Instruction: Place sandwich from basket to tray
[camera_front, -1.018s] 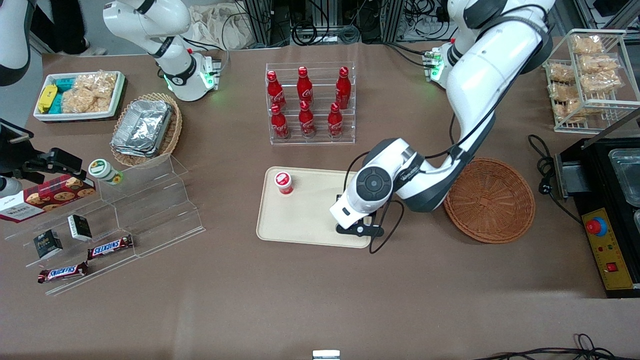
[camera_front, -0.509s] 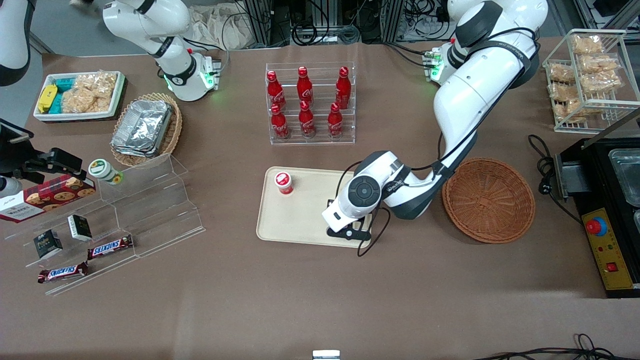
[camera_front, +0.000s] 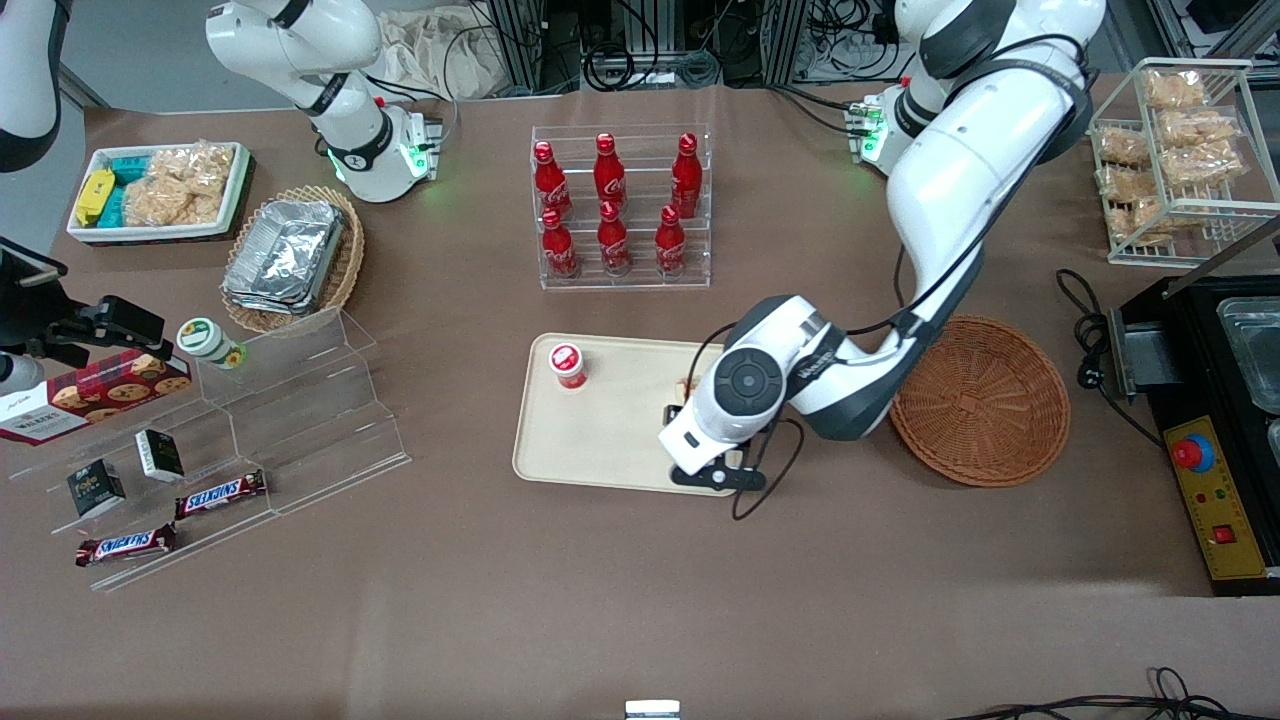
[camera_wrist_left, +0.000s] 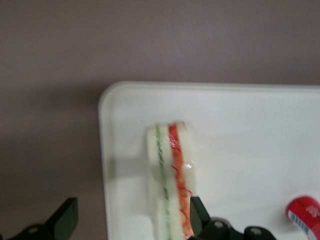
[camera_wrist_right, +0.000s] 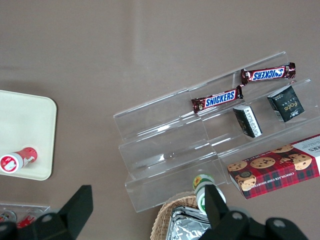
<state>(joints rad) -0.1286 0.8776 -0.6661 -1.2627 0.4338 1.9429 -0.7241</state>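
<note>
The sandwich (camera_wrist_left: 171, 177) rests on the tray (camera_front: 600, 440), close to the tray's corner nearest the basket (camera_front: 978, 400), which now holds nothing. In the left wrist view the wedge shows its cut face, the green and orange-red filling lines running lengthwise, so that its long axis points straight back toward the pincer (camera_wrist_left: 130, 225). The pincer stands released: one finger (camera_wrist_left: 65, 217) lies well clear of the sandwich, out over the bare bench (camera_front: 600, 600), while the other finger (camera_wrist_left: 199, 216) lies just beside the orange-red edge; whether it touches the bread cannot be told. The sandwich thus sits between the spread fingers, nearer to one than the other. Judged from this, the delivery is made and the coming move is a withdrawal, best taken straight upward, since a sideways departure could drag the near finger against the wedge. A red-capped small bottle (camera_front: 568, 364) stands on the tray, well apart from the sandwich.
</note>
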